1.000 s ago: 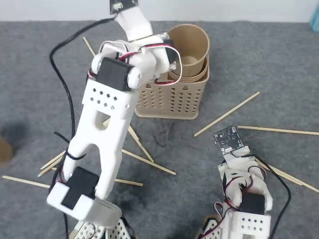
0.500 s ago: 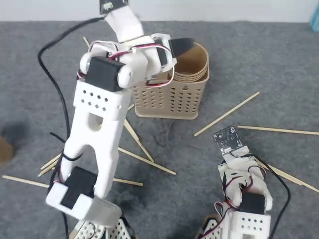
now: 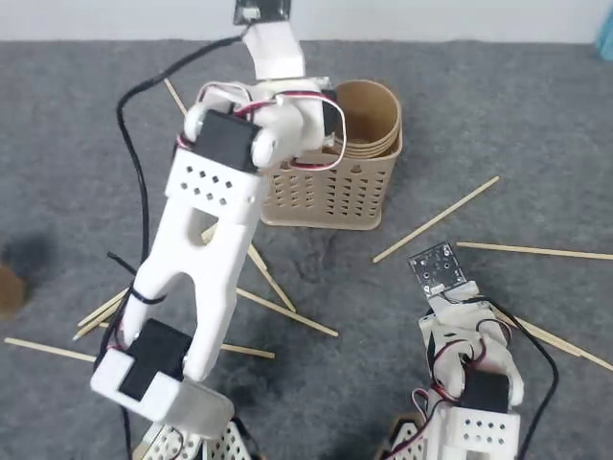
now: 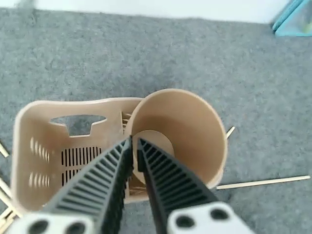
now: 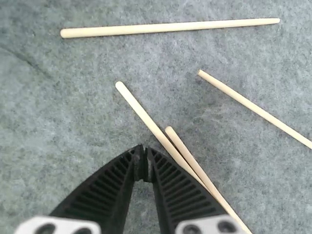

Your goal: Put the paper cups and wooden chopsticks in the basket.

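Two pale wooden chopsticks lie just beside the right gripper's clenched, empty fingers. Left gripper's fingertips, closed on nothing, hang over the brown paper cup inside the beige slotted basket; overhead, nested rims show beneath.

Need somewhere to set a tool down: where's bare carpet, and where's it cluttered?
Free: the carpet right of the basket, beyond the slanted chopstick; also the upper part of the strip left of the black cable. Crowded: the chopstick pile below the basket under the left arm, and the sticks beside the right arm.
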